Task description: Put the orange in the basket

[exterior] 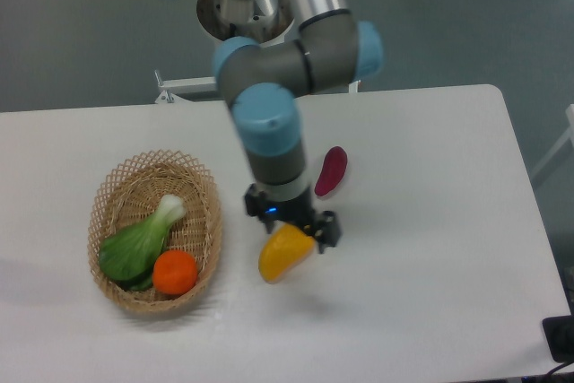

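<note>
I see the orange (175,273) sitting inside the basket (117,197), down near the front edge. It is round and bright, and nothing is holding it. Right beside it lies a green leafy vegetable (141,246) with a pale white stalk that points up and to the right. The leaves touch the orange on its left side. The basket is oval and woven, and it sits on the left part of the white surface (430,248). My arm (271,132) is not over the basket. It hangs above the middle of the surface, well apart from the orange. The hand (291,221) points down, right over the top end of a long yellow fruit (282,255). I can see dark finger parts on each side, with a small blue light between them. The hand looks spread open, and I do not see anything gripped in it. I cannot tell if it touches the yellow fruit or only hangs just above it. A dark purple-red vegetable (332,170) lies a little up and to the right of the hand, close to the arm but not touching the yellow fruit.
</note>
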`<state>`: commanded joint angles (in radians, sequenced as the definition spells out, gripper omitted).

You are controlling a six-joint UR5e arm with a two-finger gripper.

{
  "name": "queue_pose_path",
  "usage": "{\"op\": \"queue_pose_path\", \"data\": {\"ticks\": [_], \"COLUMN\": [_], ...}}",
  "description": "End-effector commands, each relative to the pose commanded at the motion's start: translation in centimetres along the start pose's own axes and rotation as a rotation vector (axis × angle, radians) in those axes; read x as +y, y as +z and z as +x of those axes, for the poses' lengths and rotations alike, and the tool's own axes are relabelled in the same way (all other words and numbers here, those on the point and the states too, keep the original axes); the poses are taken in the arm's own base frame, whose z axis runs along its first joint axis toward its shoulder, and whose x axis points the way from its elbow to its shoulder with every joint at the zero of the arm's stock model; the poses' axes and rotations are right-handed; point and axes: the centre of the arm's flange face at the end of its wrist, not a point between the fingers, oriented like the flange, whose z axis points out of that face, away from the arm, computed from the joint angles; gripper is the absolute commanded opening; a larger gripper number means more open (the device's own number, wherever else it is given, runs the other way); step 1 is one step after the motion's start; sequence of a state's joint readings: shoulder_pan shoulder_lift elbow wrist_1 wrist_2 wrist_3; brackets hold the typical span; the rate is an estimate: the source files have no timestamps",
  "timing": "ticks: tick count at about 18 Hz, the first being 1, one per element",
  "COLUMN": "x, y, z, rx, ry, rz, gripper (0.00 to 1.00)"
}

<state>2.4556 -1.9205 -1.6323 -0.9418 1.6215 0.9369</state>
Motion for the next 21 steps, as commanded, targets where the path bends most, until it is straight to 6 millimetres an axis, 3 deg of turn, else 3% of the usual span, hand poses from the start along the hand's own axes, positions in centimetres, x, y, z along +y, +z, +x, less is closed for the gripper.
{"op": "queue_pose_path", "data": {"ticks": [4, 9, 12, 21], "x": [4.0, 8.1, 8.8, 8.6], "y": [0.7, 1.7, 2.1, 2.4], "z": [-3.9, -6.8, -7.2, -6.4], "rx": [0.01, 0.035, 0.045, 0.051], "ry": [0.097, 0.216, 0.295, 0.304], "rz": [-0.014, -0.004, -0.012, -0.019], "gripper": [1.0, 1.0, 1.0, 1.0]}}
